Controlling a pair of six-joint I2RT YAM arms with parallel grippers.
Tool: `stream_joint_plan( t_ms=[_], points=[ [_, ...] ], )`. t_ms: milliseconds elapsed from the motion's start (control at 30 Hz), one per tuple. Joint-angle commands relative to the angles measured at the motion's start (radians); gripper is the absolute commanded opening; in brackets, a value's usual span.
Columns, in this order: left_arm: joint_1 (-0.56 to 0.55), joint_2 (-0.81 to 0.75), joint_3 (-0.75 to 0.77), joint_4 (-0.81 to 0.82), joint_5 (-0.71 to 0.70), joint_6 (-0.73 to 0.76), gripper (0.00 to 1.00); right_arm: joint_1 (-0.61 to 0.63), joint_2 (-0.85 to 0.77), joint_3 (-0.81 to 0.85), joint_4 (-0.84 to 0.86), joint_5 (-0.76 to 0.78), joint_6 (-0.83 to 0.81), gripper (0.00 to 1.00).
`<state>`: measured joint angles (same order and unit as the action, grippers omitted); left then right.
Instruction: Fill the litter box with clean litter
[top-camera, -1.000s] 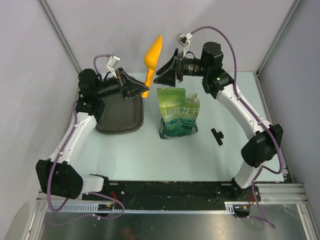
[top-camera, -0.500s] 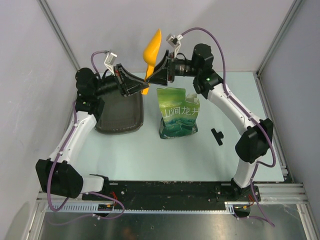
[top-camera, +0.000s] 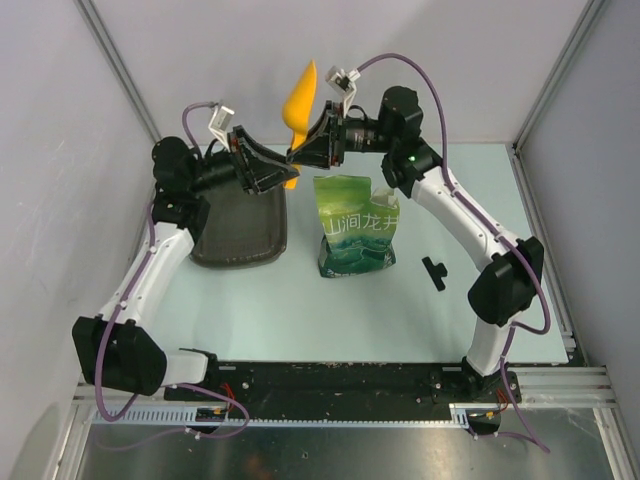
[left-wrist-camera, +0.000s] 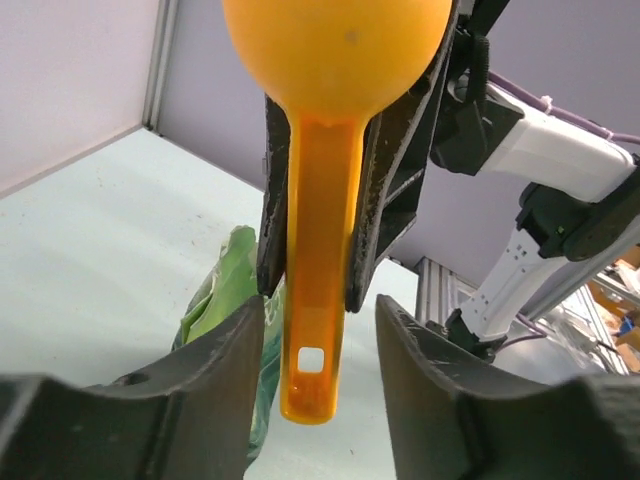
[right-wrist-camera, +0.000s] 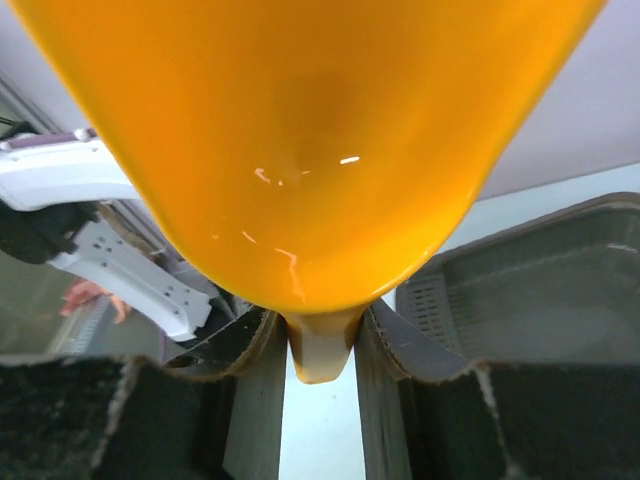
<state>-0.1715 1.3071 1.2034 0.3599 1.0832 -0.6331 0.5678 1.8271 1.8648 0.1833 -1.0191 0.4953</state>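
Setting: lab test cell. I worked at a pale green table (top-camera: 260, 300), enclosed by plain grey panels (top-camera: 50, 150) and bare aluminium frame posts (top-camera: 121, 70).

Shows glossy, smooth moulded plastic in the orange scoop (right-wrist-camera: 300, 150), with small white highlights on the bowl. Reads as dark matt plastic in the litter box (top-camera: 245, 230), finely gridded on part of the floor (seen from the right wrist). Gives crinkled, shiny printed film for the green pouch (top-camera: 357, 225). Looks black, matt and grainy on the fingers (left-wrist-camera: 200, 400) of the left gripper (left-wrist-camera: 320, 315), rough along the edges. Turns smooth, white and slightly satin on the arm shells (top-camera: 470, 215). Leaves the pale table top (left-wrist-camera: 90, 230) matt and faintly speckled. Suggests brushed metal in the 2 frame posts (top-camera: 120, 60).
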Motion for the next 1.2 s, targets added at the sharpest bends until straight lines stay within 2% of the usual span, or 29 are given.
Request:
stream_joint_plan(
  t_ms=[0, 33, 67, 100, 133, 167, 233, 267, 333, 400, 533, 633, 833, 1033, 1067, 1167],
  points=[
    [0.015, -0.022, -0.002, 0.027, -0.016, 0.024, 0.64, -0.005, -0.051, 0.057, -0.172, 0.056, -0.281, 0.00],
    [0.021, -0.028, -0.001, 0.018, -0.014, 0.038, 0.66, -0.002, -0.064, 0.077, -0.267, 0.092, -0.398, 0.00],
    [0.036, -0.046, 0.001, 0.005, -0.017, 0.065, 0.67, 0.004, -0.074, 0.091, -0.447, 0.179, -0.491, 0.00],
    [0.044, -0.057, 0.001, -0.025, -0.029, 0.079, 0.73, 0.010, -0.098, 0.094, -0.515, 0.230, -0.694, 0.00],
    [0.049, -0.069, 0.002, -0.050, -0.038, 0.096, 0.75, 0.021, -0.115, 0.074, -0.600, 0.293, -0.765, 0.00],
    [0.055, -0.080, 0.007, -0.083, -0.049, 0.155, 0.76, 0.026, -0.129, 0.063, -0.626, 0.397, -0.822, 0.00],
    [0.058, -0.104, 0.057, -0.261, -0.114, 0.252, 0.80, 0.027, -0.167, 0.037, -0.672, 0.483, -0.960, 0.00],
    [0.059, -0.111, 0.074, -0.301, -0.121, 0.321, 0.81, 0.029, -0.179, 0.013, -0.679, 0.575, -0.998, 0.00],
    [0.069, -0.126, 0.107, -0.338, -0.124, 0.346, 0.83, 0.032, -0.210, -0.012, -0.683, 0.692, -1.087, 0.00],
    [0.073, -0.118, 0.165, -0.383, -0.123, 0.346, 0.86, 0.038, -0.229, -0.058, -0.671, 0.772, -1.138, 0.00],
    [0.073, -0.074, 0.263, -0.389, -0.127, 0.241, 0.87, 0.072, -0.264, -0.125, -0.644, 0.963, -1.329, 0.00],
    [0.066, -0.037, 0.344, -0.392, -0.134, 0.226, 0.87, 0.099, -0.259, -0.135, -0.651, 1.062, -1.391, 0.00],
    [0.009, 0.026, 0.455, -0.504, -0.253, 0.300, 0.85, 0.130, -0.256, -0.141, -0.636, 1.122, -1.449, 0.00],
    [-0.062, 0.084, 0.498, -0.593, -0.296, 0.366, 0.70, 0.159, -0.252, -0.141, -0.616, 1.168, -1.491, 0.00],
    [-0.069, 0.092, 0.499, -0.620, -0.299, 0.378, 0.64, 0.162, -0.253, -0.144, -0.613, 1.171, -1.495, 0.00],
    [-0.091, 0.103, 0.498, -0.668, -0.338, 0.426, 0.56, 0.167, -0.250, -0.144, -0.607, 1.180, -1.497, 0.00]
  ],
)
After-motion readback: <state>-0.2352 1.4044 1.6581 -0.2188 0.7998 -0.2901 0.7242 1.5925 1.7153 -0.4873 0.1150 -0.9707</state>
